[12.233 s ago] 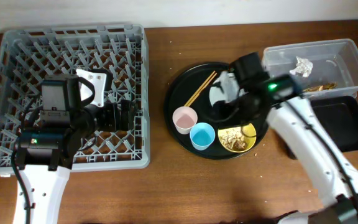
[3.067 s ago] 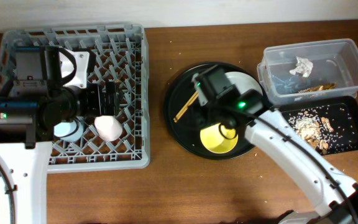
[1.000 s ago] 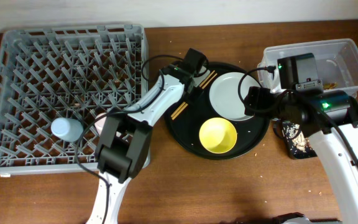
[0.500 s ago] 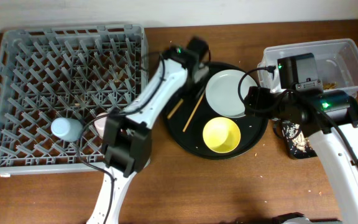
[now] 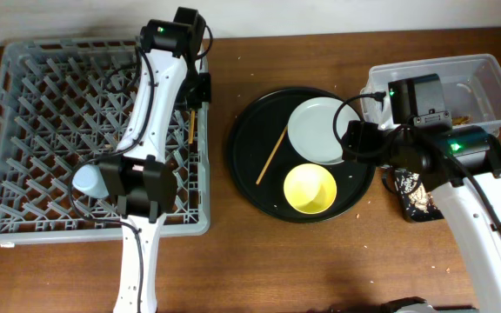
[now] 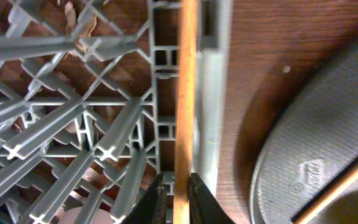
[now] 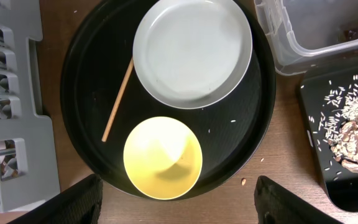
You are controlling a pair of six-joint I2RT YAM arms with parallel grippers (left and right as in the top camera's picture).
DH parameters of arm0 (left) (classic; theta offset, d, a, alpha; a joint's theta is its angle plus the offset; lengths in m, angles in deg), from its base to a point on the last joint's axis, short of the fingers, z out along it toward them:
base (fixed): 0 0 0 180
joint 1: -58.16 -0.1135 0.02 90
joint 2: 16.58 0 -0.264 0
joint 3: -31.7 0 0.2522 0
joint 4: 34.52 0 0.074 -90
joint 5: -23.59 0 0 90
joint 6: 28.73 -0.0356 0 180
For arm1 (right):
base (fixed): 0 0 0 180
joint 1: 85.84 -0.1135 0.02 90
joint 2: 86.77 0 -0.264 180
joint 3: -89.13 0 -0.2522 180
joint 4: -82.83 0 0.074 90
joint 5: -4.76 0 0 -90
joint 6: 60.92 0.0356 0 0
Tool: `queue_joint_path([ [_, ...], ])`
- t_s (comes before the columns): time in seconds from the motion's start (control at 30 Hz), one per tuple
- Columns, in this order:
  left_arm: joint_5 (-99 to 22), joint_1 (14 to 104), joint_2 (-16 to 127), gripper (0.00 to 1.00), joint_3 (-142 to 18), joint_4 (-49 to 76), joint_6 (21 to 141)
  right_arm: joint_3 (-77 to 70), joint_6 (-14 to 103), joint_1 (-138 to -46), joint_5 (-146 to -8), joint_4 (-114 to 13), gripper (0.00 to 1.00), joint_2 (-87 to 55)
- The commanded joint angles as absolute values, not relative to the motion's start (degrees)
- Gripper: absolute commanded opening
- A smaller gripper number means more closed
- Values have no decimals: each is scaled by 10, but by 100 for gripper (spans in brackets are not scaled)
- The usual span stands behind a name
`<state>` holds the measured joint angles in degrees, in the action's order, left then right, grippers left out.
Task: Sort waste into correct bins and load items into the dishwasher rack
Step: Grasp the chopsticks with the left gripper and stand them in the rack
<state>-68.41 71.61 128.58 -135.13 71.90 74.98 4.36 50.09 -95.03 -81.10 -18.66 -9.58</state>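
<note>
The left gripper (image 6: 178,202) is clamped on 1 wooden chopstick (image 6: 185,93), a thin, smooth, straight stick. Its long axis runs straight ahead of the fingers, along the grey moulded rim of the dishwasher rack (image 6: 210,93), with the peg grid to one side. Beyond the rim, chopstick 2 (image 5: 272,155) lies loose on the glossy round black tray (image 5: 250,174), between the 2 arms. The right gripper (image 7: 179,202) hangs above the tray, fingers spread and empty.

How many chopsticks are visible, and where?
2. One chopstick is held by the left pincer over the dishwasher rack's right edge; the other chopstick lies on the round black tray.
</note>
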Motion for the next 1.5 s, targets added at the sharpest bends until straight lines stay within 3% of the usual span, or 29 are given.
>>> queue_joint_path([
  [0.0,-709,712,1305,15,-1350,730,758,49,504,-948,-813,-186,79,-95],
  [0.1,-710,712,1303,30,-1355,739,758,49,504,-948,-814,-184,79,-95],
  [0.17,-701,712,1298,30,-1379,760,757,49,504,-948,-814,-184,79,-95],
  [0.27,-578,724,1248,29,-1386,760,712,49,504,-948,-814,-183,79,-95],
  [0.47,-603,864,1226,30,-1328,759,648,49,504,-948,-814,-182,80,-95],
  [0.67,-605,928,1226,31,-1075,562,648,49,504,-948,-814,-182,81,-95],
  [0.83,-619,929,1226,30,-967,444,648,48,504,-948,-814,-182,82,-95],
  [0.87,-619,931,1226,29,-954,440,648,48,504,-948,-814,-182,81,-95],
  [0.97,-619,930,1224,0,-950,453,649,48,504,-948,-814,-182,82,-95],
  [1.07,-641,914,1211,0,-1003,511,689,48,504,-948,-814,-182,82,-95],
  [1.2,-662,823,1123,0,-1120,623,756,48,504,-948,-814,-182,82,-95],
  [1.33,-663,733,1090,1,-1116,629,761,48,504,-948,-814,-182,82,-95],
  [1.47,-664,705,1091,3,-1031,577,760,48,504,-948,-814,-182,82,-95],
])
